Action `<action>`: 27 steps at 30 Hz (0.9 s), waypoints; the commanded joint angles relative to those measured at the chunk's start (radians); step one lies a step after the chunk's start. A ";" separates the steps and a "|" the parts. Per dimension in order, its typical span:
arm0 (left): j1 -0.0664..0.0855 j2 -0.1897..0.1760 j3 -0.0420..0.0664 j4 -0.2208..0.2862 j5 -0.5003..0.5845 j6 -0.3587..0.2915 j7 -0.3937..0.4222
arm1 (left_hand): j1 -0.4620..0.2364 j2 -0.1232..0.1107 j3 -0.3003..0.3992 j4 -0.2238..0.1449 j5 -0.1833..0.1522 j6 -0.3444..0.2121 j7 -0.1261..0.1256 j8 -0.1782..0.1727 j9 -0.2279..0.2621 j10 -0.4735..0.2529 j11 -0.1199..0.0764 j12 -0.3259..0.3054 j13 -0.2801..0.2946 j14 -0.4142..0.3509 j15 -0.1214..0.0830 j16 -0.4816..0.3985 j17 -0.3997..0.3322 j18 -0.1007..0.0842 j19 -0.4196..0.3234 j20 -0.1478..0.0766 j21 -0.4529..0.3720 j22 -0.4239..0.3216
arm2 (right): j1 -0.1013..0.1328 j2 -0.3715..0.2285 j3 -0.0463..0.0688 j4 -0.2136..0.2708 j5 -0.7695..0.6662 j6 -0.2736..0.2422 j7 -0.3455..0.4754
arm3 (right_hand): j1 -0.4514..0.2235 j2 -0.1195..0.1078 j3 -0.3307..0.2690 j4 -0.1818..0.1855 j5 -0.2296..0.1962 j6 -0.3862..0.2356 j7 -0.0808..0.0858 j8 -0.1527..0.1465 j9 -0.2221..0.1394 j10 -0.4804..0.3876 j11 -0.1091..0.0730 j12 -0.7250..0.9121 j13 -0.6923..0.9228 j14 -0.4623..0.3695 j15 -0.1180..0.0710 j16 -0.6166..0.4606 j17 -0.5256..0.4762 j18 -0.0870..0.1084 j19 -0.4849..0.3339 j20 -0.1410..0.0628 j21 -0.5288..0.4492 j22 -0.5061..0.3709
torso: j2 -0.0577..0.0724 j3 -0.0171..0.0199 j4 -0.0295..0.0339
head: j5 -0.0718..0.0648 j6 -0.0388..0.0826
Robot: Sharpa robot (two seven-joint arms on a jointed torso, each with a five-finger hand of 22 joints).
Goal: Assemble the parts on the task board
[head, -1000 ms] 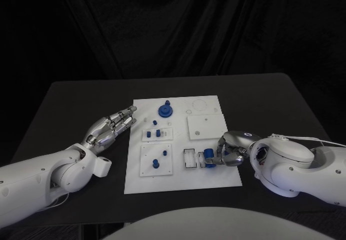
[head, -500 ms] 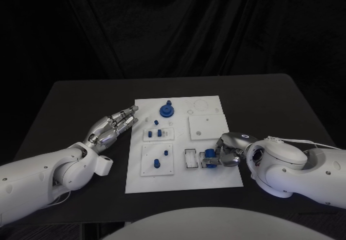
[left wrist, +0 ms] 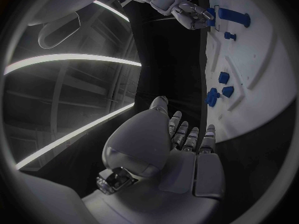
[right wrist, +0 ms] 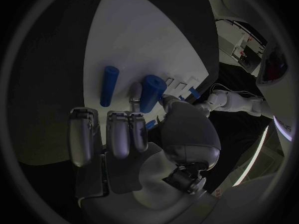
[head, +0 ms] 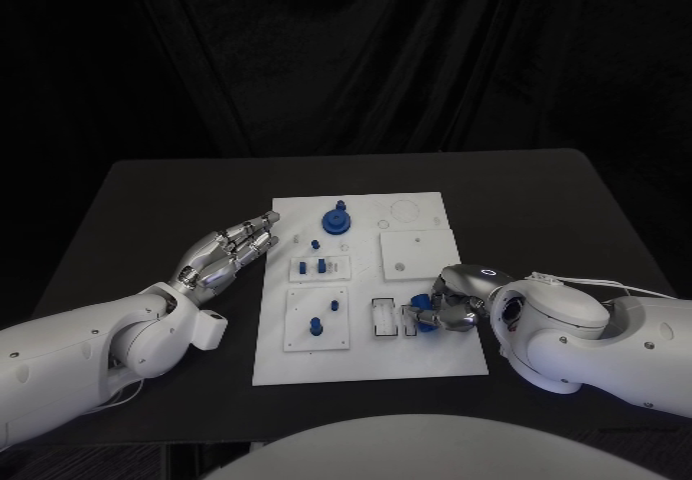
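Note:
The white task board [head: 433, 350] lies in the middle of the black table. My right hand [head: 453, 306] sits at its right edge and pinches a blue cylinder [head: 420, 301] between thumb and finger, beside the small white slotted frame [head: 382, 316]. In the right wrist view the pinched cylinder [right wrist: 151, 92] points out from my right hand [right wrist: 140, 134], and a second blue cylinder [right wrist: 109, 85] lies on the board beside it. My left hand [head: 228, 254] hovers at the board's left edge, fingers straight and apart, holding nothing. In the left wrist view its fingers [left wrist: 188, 137] stretch towards the board [left wrist: 249, 79].
A large round blue part with a peg [head: 335, 220] stands at the board's far end. Small blue pegs stand in the two left plates [head: 310, 268] [head: 316, 325]. A plain white plate [head: 417, 252] lies far right. Black table surrounds the board.
My right hand and forearm have stayed at the board's edge, still holding the blue cylinder. The left hand has stayed where it was.

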 commanded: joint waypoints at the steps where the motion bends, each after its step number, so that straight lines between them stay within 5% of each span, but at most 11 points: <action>1: 0.000 0.004 0.001 0.000 0.004 0.018 0.024 | 0.011 -0.002 0.005 0.000 0.006 -0.002 0.007 0.001 0.000 0.002 0.008 0.005 0.002 -0.002 0.008 -0.004 -0.001 0.011 -0.002 0.006 0.001 0.001 | -0.012 -0.006 -0.009 -0.011 0.051 0.022 -0.013 | 0.040 0.013 0.025 -0.002 0.065 0.001 -0.002 -0.063 -0.126 0.106 0.007 0.003 0.263 0.100 0.007 -0.006 0.228 -0.002 0.072 0.004 -0.003 0.235 | 0.001 0.0010 0.0000 | 0.001 0.000; 5: 0.000 0.005 0.001 -0.002 0.004 0.021 0.021 | 0.012 -0.002 0.006 -0.002 0.007 -0.003 0.009 0.001 0.000 0.002 0.009 0.006 0.002 -0.002 0.009 -0.004 -0.001 0.011 -0.002 0.007 0.001 0.001 | -0.012 -0.010 -0.009 -0.008 0.103 -0.005 0.010 | 0.093 0.002 0.073 -0.012 0.216 -0.004 -0.003 -0.064 -0.115 0.106 0.006 0.003 0.263 0.100 0.006 -0.006 0.228 -0.002 0.072 0.004 -0.004 0.234 | 0.001 0.0020 0.0002 | 0.004 0.000; 15: -0.001 0.005 0.001 -0.004 0.004 0.026 0.020 | 0.014 -0.002 0.007 -0.004 0.008 -0.003 0.012 0.001 0.000 0.002 0.011 0.006 0.001 -0.002 0.009 -0.004 -0.001 0.011 -0.002 0.008 0.001 0.001 | -0.011 -0.036 -0.008 0.027 0.258 -0.146 0.087 | 0.165 -0.042 0.121 -0.042 0.380 0.002 -0.011 -0.033 -0.075 0.106 -0.002 0.003 0.263 0.099 -0.001 -0.008 0.223 -0.002 0.071 -0.001 -0.005 0.234 | 0.000 0.0010 -0.0030 | 0.017 0.000; 22: -0.001 0.007 0.001 -0.005 0.004 0.026 0.020 | 0.014 -0.002 0.007 -0.004 0.008 -0.003 0.012 0.001 0.000 0.002 0.011 0.006 0.001 -0.002 0.009 -0.004 -0.001 0.011 -0.002 0.008 0.001 0.001 | 0.014 -0.058 -0.008 0.057 0.361 -0.223 0.126 | 0.178 -0.054 0.126 -0.054 0.403 -0.003 -0.013 -0.021 -0.060 0.106 -0.004 0.003 0.263 0.098 -0.003 -0.010 0.219 -0.002 0.072 -0.004 -0.002 0.235 | -0.001 0.0012 -0.0003 | 0.016 0.000; 27: -0.001 0.009 0.001 -0.005 0.004 0.027 0.020 | 0.014 -0.002 0.007 -0.004 0.008 -0.003 0.012 0.001 0.000 0.002 0.011 0.006 0.001 -0.002 0.009 -0.004 -0.001 0.011 -0.002 0.008 0.001 0.001 | 0.030 -0.060 -0.008 0.059 0.386 -0.230 0.131 | 0.179 -0.062 0.121 -0.059 0.365 -0.015 -0.012 -0.014 -0.048 0.106 -0.003 0.003 0.263 0.098 -0.003 -0.011 0.217 -0.002 0.072 -0.005 -0.002 0.235 | -0.002 0.0007 0.0000 | 0.016 0.000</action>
